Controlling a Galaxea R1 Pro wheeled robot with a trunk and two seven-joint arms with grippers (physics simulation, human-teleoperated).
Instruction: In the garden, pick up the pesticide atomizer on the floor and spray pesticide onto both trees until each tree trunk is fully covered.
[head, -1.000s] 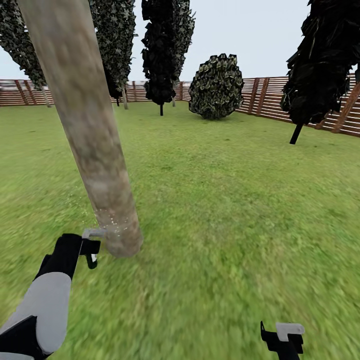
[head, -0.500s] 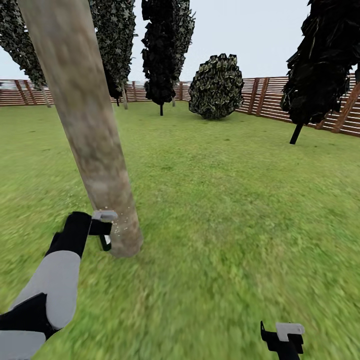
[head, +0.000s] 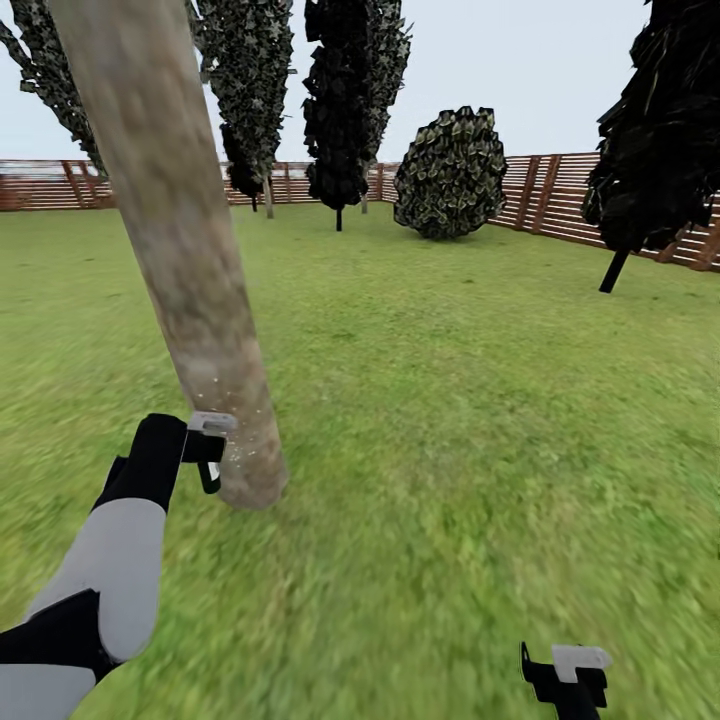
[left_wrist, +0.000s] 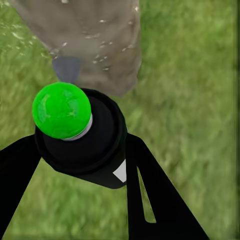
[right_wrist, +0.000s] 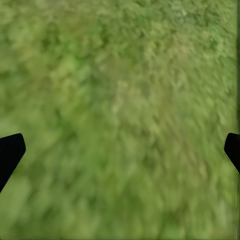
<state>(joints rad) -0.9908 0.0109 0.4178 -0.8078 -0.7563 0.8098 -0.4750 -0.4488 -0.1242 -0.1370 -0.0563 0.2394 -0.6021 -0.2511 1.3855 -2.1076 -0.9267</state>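
Lawn (head: 470, 400) runs wide and green to a slat fence (head: 560, 195); dark columnar trees (head: 345, 90) and a round bush (head: 450, 170) stand along the far side.

Trunk (head: 185, 260): thick, mottled grey-tan, leaning across the head view's left, base meeting the grass near the left arm. Pale flecks hang in the air at its lower part, just beside the nozzle — likely spray landing there. Only the low section looks worked; the upper bark shows no flecks.

Left arm (head: 110, 570): reaches forward and low so the bottle faces the trunk base at close range.

Left gripper (left_wrist: 80, 150): fingers clamped on the atomizer (left_wrist: 82, 137), a dark bottle whose top reads bright green in the wrist view. Held with the cap toward the camera and the trunk just past it, apparently to keep the spray aimed at the bark.

Right gripper (head: 565, 672): low at the head view's right, over bare grass, well apart from the trunk. Fingertips (right_wrist: 11, 150) sit at opposite edges of its wrist view — spread wide, holding nothing, seemingly idle.
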